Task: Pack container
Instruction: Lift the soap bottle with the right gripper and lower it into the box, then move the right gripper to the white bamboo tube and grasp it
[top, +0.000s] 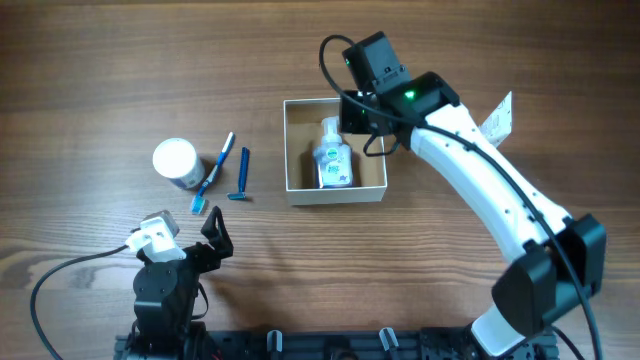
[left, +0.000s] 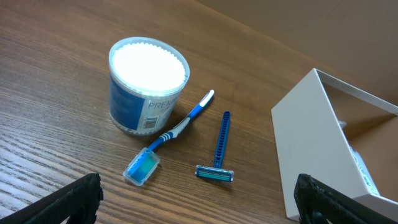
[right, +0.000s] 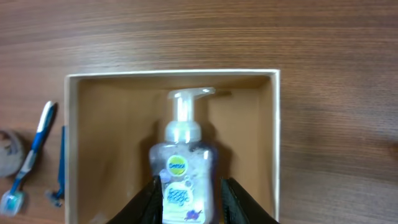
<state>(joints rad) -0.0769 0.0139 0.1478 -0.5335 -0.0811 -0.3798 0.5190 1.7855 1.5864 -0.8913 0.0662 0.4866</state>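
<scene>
Container: the small square cardboard box (top: 335, 195) (right: 171, 74) (left: 311, 155), white outside and tan-brown inside, stands open-topped near the middle of the table, a little to the far side.
Inside the container: a clear plastic pump bottle of soap (top: 331, 158) (right: 185, 168) with a white pump head lies flat on the brown floor, its pump toward the far wall.
Right gripper: the right gripper (top: 352, 112) (right: 191, 182) is above the far right part of the box. Its two dark fingers are above the box, clear of the bottle.
Left of the container: a slim blue razor (top: 242, 175) (left: 221, 146) lies nearest the box. Then comes a blue and white toothbrush (top: 215, 172) (left: 174, 134) with a clear cap on its head. Its middle is beside the round jar (top: 176, 162) (left: 148, 84), which has a white top and blue label.
Left gripper: the left gripper (top: 214, 232) (left: 199, 199) is at the near left, fingers wide apart, nothing between them.
Table: brown wooden table (top: 100, 80) with clear grain.
</scene>
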